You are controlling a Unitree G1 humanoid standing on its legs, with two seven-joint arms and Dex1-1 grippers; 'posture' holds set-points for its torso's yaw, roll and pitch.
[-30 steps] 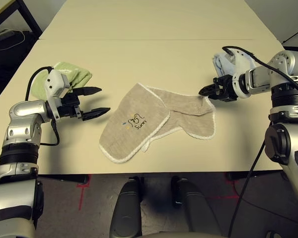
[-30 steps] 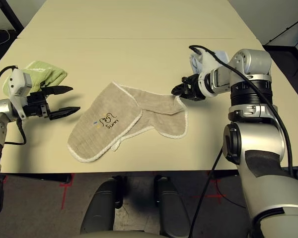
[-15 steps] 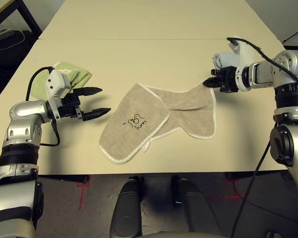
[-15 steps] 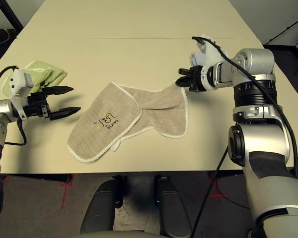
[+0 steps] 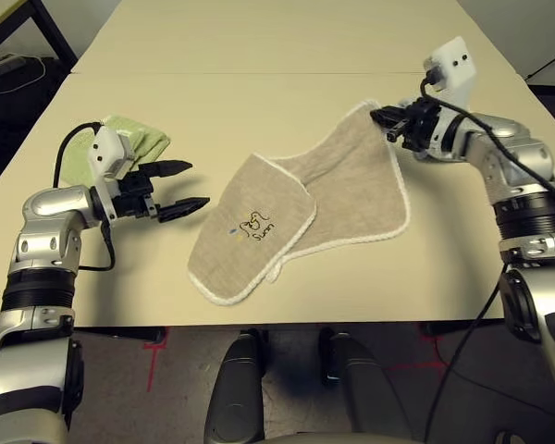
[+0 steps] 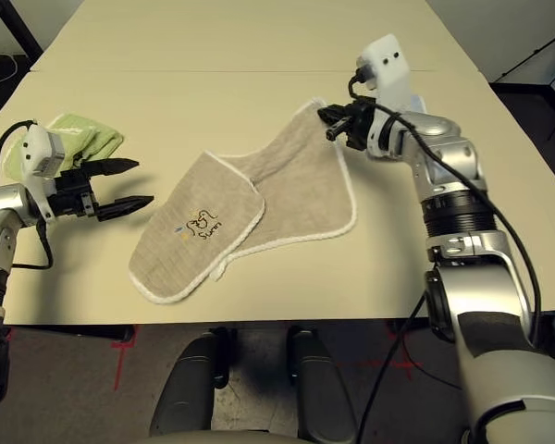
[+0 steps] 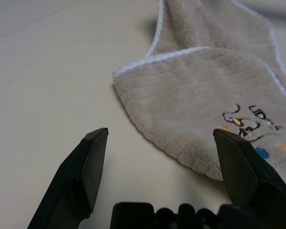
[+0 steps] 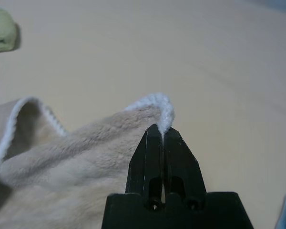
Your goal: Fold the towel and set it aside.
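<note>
Now right gripper (image 8: 161,135) pinching white-edged far corner of towel (image 5: 301,211), fingers pressed together on cloth. Towel on table (image 5: 259,111), between both grippers, logo side nearer left gripper (image 5: 191,185). Left gripper spread wide, just beside towel edge, not touching. Green towel (image 5: 134,139) behind left gripper.

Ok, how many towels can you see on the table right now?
2 for certain. The beige towel lies mid-table, one corner pinched in the right hand. A folded green towel sits behind the open left hand. Another may be hidden behind the right arm.
</note>
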